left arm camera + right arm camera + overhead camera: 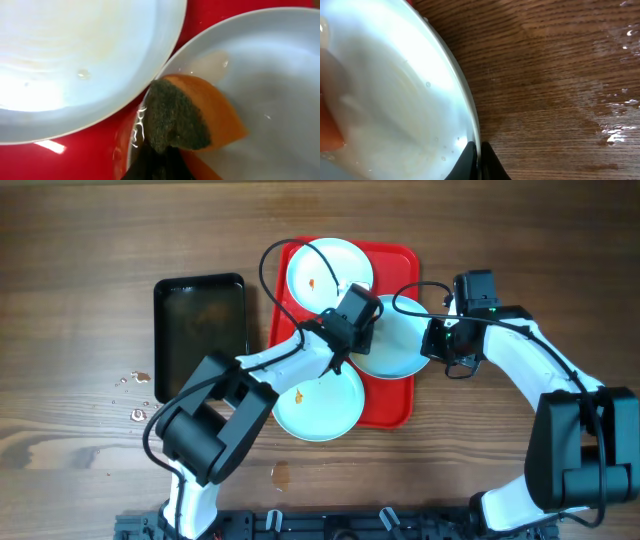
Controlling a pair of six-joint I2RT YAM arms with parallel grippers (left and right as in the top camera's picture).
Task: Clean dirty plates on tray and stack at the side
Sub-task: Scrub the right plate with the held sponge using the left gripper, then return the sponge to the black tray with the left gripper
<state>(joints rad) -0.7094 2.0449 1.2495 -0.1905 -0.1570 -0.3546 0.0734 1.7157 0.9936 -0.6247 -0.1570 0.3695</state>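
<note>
Left jaws are clamped tight on a sponge (192, 117), dark scrubby face out, pressing on the wet middle plate (400, 350). Right jaws are pinched shut on that plate's outer rim, which hangs over the worktop (560, 75). My worry: a hard scrub could twist the plate out of that thin pinch or shove it into the top plate (325, 270) or the bottom plate (318, 408), both orange-stained. All three sit on the red tray (395, 408), some overhanging. The black tray (200, 330) beside it holds murky water.
</note>
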